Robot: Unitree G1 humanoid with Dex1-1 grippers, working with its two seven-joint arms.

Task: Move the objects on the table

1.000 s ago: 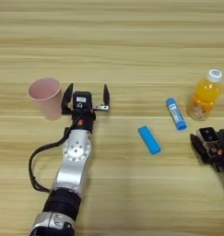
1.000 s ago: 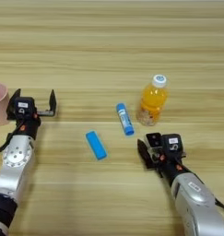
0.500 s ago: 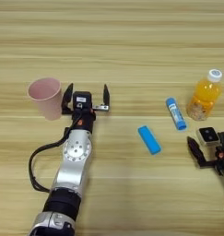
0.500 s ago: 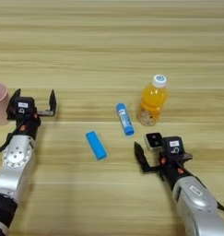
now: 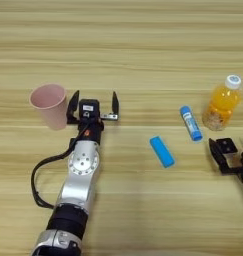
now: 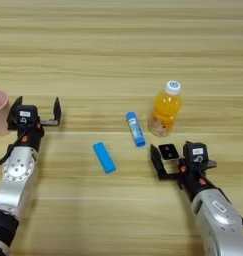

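Note:
On the table (image 5: 143,45), my left gripper (image 5: 94,101) is open with nothing between its fingers, just right of the upright pink cup (image 5: 49,105), its left finger close beside it. A blue flat bar (image 5: 162,151) lies mid-table, and a blue tube (image 6: 135,128) lies beside the standing orange-juice bottle (image 6: 165,110). My right gripper (image 6: 179,156) is open in front of the bottle. The small beige square with a black centre (image 6: 168,151) lies flat between its fingers, nearer the left finger (image 6: 156,162).
A black cable (image 5: 40,175) loops out from the left arm (image 5: 80,170) on the cup's side. Bare wood stretches across the far half of the table.
My right gripper's fingers have spread apart, and the beige square now lies free on the table between them. The left arm, cup, bottle, tube and bar have not moved.

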